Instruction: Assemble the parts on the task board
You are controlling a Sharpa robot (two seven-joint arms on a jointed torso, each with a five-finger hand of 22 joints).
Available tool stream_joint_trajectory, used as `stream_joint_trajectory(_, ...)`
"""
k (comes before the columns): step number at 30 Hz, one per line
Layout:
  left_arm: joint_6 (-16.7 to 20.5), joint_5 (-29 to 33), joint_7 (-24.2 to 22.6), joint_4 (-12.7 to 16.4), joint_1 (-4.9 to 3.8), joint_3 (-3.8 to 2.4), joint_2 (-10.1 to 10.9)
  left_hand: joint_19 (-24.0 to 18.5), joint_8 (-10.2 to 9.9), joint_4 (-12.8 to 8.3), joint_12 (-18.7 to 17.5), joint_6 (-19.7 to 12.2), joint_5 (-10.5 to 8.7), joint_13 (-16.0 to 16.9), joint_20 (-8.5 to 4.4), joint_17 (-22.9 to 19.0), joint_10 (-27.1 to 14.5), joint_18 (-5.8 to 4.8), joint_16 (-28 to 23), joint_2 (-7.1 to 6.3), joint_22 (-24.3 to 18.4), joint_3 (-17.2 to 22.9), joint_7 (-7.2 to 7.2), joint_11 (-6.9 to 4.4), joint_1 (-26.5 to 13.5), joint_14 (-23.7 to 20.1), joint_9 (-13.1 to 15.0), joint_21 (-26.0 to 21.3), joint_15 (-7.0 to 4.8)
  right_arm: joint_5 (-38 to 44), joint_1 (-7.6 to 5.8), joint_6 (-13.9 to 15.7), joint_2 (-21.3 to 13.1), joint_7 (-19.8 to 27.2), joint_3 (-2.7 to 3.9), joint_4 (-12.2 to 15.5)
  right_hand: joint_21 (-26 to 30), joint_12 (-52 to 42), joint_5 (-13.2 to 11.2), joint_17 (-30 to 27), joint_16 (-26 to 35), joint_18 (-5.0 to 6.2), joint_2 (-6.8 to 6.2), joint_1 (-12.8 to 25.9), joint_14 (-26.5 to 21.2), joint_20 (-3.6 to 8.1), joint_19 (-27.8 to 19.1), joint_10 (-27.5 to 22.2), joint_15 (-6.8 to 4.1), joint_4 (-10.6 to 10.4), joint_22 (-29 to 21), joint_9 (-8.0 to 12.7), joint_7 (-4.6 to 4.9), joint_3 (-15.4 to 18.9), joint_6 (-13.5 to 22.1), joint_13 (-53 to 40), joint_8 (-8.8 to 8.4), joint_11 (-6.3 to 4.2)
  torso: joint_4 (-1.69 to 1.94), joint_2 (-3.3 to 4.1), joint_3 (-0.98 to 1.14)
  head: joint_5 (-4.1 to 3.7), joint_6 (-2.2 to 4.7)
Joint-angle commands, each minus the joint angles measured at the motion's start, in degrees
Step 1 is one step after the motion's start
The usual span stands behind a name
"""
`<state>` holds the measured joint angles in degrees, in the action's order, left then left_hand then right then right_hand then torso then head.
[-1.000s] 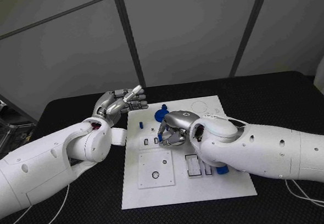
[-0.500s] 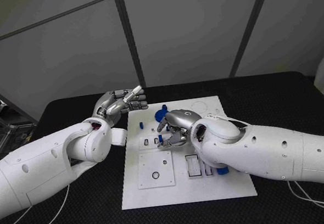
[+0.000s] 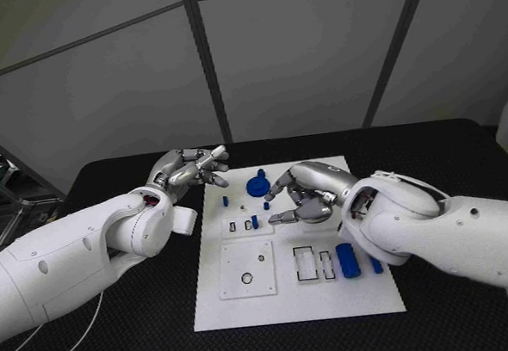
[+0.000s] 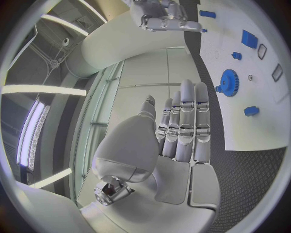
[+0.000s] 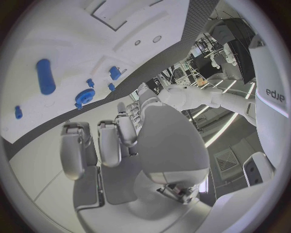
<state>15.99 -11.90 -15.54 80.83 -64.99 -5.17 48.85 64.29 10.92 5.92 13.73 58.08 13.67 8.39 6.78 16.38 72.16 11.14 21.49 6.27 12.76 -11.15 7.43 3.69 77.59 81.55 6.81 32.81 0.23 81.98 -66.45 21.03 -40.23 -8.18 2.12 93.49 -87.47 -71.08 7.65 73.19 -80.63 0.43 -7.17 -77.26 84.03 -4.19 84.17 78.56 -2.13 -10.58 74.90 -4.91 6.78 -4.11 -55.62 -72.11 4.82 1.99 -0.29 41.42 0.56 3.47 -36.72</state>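
Observation:
The white task board point(image 3: 297, 296) lies mid-table. On it sit a blue gear point(image 3: 259, 183), small blue pieces point(image 3: 254, 221) near the slots, and a blue cylinder point(image 3: 349, 261) at the near right. My right hand point(image 3: 306, 193) hovers over the board's middle, right of the gear, fingers loosely bent and nothing in them point(image 5: 115, 141). My left hand point(image 3: 188, 168) is raised off the board's far left corner, fingers partly bent and side by side point(image 4: 185, 126), holding nothing. The left wrist view shows the gear point(image 4: 229, 82) and the right hand point(image 4: 164, 17).
A raised white plate with a small round hole point(image 3: 247, 269) and rectangular slots point(image 3: 304, 261) take up the board's near half. Black table point(image 3: 123, 330) surrounds the board on all sides. Grey wall panels stand behind the table.
My right hand has drawn back to the right, uncovering the small blue pieces beside the slots. The left hand has barely moved. The view has shifted slightly.

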Motion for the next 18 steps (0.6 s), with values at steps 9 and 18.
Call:
stream_joint_trajectory(9,-15.2,-31.7,25.3,0.1,-0.94,-0.30,0.3,13.3,12.8,2.3,60.2,1.4,-3.29,65.4,-5.10,65.9,11.8,-5.65,63.1,1.31,42.4,-2.3,-4.00,-5.73,-3.7,6.6,17.6,37.5,-4.77,-24.7,-3.11,-3.2,-7.6,9.5,3.01,0.2,4.2,4.9,0.9,-5.2,4.3,2.12,1.03,-0.8,0.7,0.43,-0.6,-2.5,-0.58,1.3,4.8,-0.5,-0.56,0.2,-2.6,4.5,0.16,-0.50,-0.88,-2.32,0.57,1.44,-0.78)
stream_joint_trajectory(18,-24.4,-38.9,40.9,-1.9,-5.21,1.53,-3.1,7.5,15.5,8.2,57.2,-3.7,-10.47,65.9,-4.19,61.2,7.9,-4.17,58.6,0.14,37.6,-5.5,-3.89,-4.01,-7.0,4.7,27.8,35.1,-4.06,-25.7,-4.42,-1.6,-9.6,9.4,3.38,-2.7,4.4,5.1,1.2,-5.4,4.5,2.14,1.20,-0.6,0.8,0.47,-0.6,-2.5,-0.60,1.4,4.6,-0.5,-0.59,0.4,-2.7,4.8,-0.10,-0.52,-0.81,-3.23,1.15,2.37,-1.44)
